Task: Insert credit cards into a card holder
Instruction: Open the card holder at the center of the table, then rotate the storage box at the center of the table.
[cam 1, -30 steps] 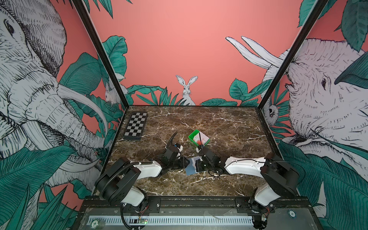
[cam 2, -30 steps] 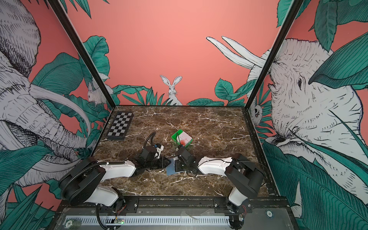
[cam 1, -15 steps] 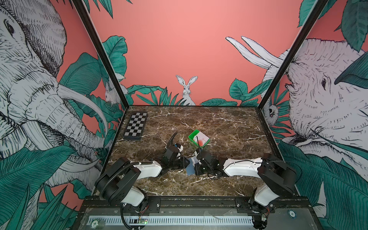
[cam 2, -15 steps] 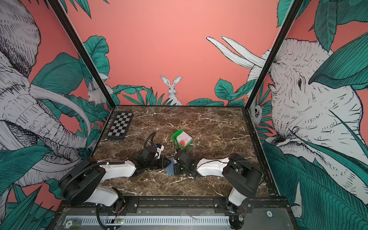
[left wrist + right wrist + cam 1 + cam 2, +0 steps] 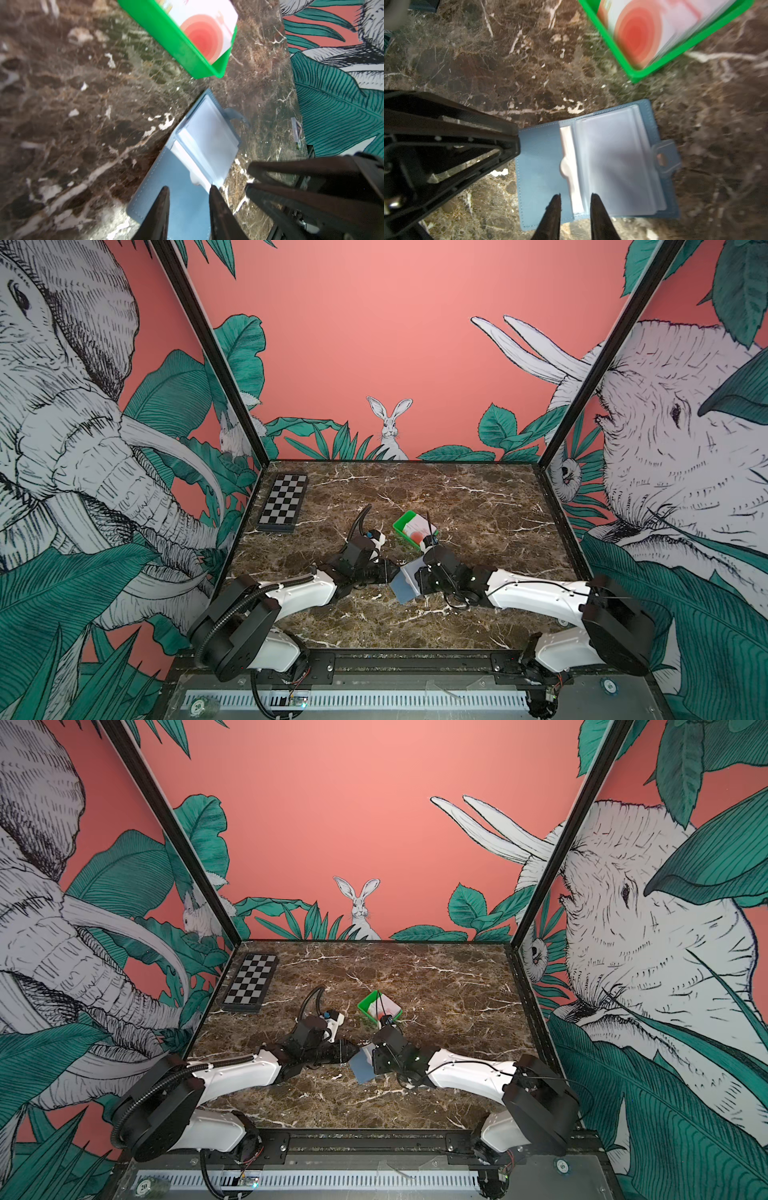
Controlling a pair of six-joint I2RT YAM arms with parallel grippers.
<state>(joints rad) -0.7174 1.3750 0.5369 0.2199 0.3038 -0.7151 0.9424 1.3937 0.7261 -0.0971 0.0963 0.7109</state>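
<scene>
The slate-blue card holder [image 5: 602, 158] lies open on the marble between both arms, clear sleeves up, snap tab on its far side. A pale card [image 5: 566, 145] sits tucked at its spine, one edge showing. My right gripper [image 5: 575, 196] is open just over the holder's near edge, nothing between its fingers. My left gripper [image 5: 188, 189] is open, its tips at the bare blue cover flap [image 5: 166, 197]. More credit cards [image 5: 207, 35], white with a red circle, stand in the green tray [image 5: 401, 526] just beyond. Both top views show the holder [image 5: 361, 1067] between the grippers.
A small checkerboard [image 5: 284, 502] lies at the back left of the marble table. The patterned walls close in the left, right and back sides. The green tray [image 5: 650, 72] stands a hand's width beyond the holder.
My right gripper's jaws have parted; they were shut a second ago. The right arm rose a little. The left arm has risen a little too.
</scene>
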